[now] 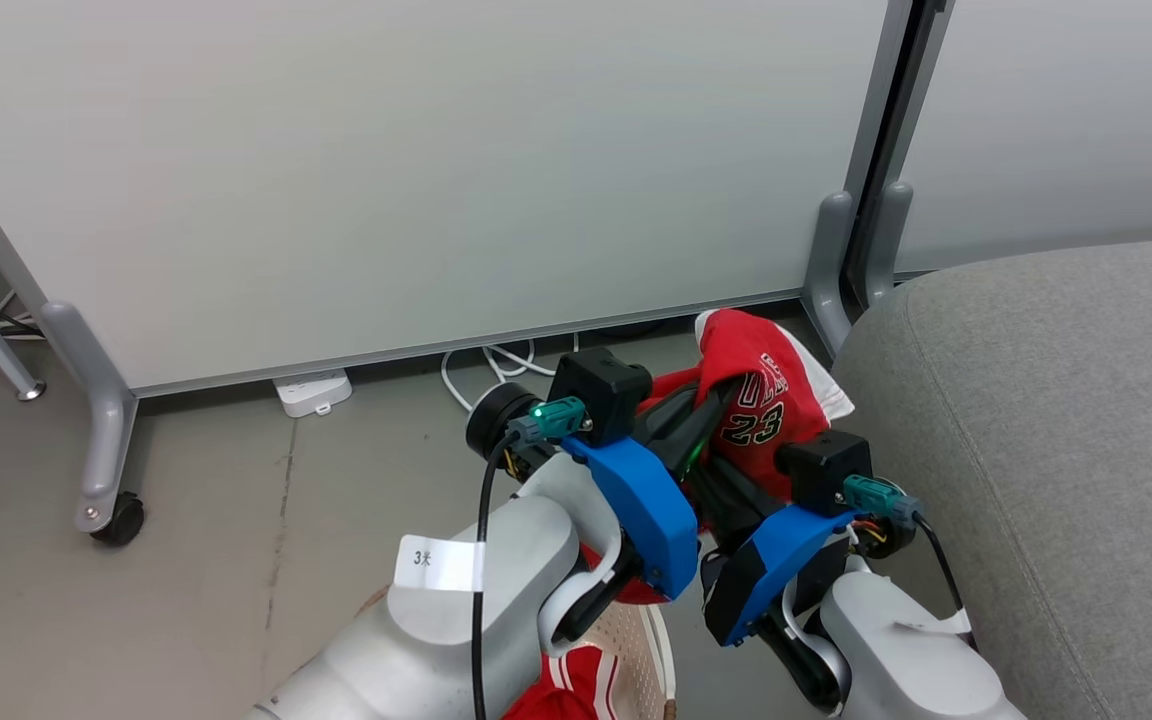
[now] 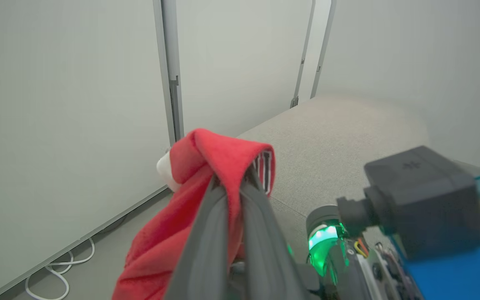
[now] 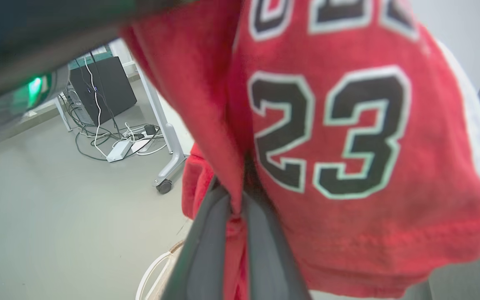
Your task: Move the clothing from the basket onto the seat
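The clothing (image 1: pixel 748 362) is held up beside the seat (image 1: pixel 1056 450)

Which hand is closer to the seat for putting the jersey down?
Right, probably. Both grip the jersey, but the right hand is beside the grey seat, while the left hand is farther off, on the floor side.

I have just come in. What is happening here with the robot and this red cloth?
The robot is holding up a red jersey with the number 23, using both arms. The left gripper is shut on a fold near its top, and the right gripper is shut on the fabric lower down. The jersey hangs in the air beside the grey seat and is not yet laid on it. A second red garment appears to lie in the basket below the arms.
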You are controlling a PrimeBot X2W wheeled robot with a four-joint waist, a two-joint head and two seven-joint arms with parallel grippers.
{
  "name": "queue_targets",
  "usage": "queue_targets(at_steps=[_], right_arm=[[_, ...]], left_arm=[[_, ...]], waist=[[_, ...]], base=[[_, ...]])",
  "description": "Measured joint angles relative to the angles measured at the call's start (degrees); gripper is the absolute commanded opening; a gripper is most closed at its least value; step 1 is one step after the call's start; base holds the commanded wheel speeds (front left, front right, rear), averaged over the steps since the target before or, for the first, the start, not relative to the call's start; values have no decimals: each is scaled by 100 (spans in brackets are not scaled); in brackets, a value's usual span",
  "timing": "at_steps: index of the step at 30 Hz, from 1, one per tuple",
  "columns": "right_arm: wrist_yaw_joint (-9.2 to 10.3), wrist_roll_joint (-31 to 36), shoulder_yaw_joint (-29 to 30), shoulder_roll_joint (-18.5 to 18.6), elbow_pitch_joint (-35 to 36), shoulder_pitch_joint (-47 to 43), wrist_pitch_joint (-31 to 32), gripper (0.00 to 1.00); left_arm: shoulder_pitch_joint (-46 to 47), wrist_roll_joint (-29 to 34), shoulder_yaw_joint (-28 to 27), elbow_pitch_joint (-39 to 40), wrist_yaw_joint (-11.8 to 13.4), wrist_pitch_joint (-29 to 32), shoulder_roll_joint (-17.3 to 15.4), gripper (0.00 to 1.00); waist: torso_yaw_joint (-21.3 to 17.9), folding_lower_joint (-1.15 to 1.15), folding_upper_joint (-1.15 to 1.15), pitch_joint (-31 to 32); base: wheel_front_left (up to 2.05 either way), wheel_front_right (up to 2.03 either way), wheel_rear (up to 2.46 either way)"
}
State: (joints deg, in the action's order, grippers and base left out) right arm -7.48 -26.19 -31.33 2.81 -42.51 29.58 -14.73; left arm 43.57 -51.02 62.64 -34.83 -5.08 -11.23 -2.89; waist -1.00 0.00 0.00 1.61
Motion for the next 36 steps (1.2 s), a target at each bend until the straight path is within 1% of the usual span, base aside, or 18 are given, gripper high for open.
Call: queue_targets(at_steps=[14, 33, 34, 35, 36], right_arm=[[0, 44, -114, -1, -129, 16, -15, 0], [0, 65, -204, -1, -125, 16, -24, 0], [0, 79, -205, -1, -123, 16, -24, 0], [0, 89, -209, -1, -121, 16, -24, 0], [0, 96, -209, -1, -115, 16, -24, 0]], left_arm=[[71, -43, 11, -415, 5, -170, 0, 0], [129, -92, 62, -539, 25, -292, 0, 0], [134, -92, 62, -544, 25, -299, 0, 24], [141, -90, 60, -545, 26, -301, 0, 57], [148, -71, 55, -546, 48, -307, 0, 100]], waist=[[-36, 0, 0, 24], [-96, 0, 0, -20], [-102, 0, 0, -25], [-108, 0, 0, -29], [-114, 0, 0, -36]], base=[[0, 0, 0], [0, 0, 0], [0, 0, 0], [0, 0, 0], [0, 0, 0]])
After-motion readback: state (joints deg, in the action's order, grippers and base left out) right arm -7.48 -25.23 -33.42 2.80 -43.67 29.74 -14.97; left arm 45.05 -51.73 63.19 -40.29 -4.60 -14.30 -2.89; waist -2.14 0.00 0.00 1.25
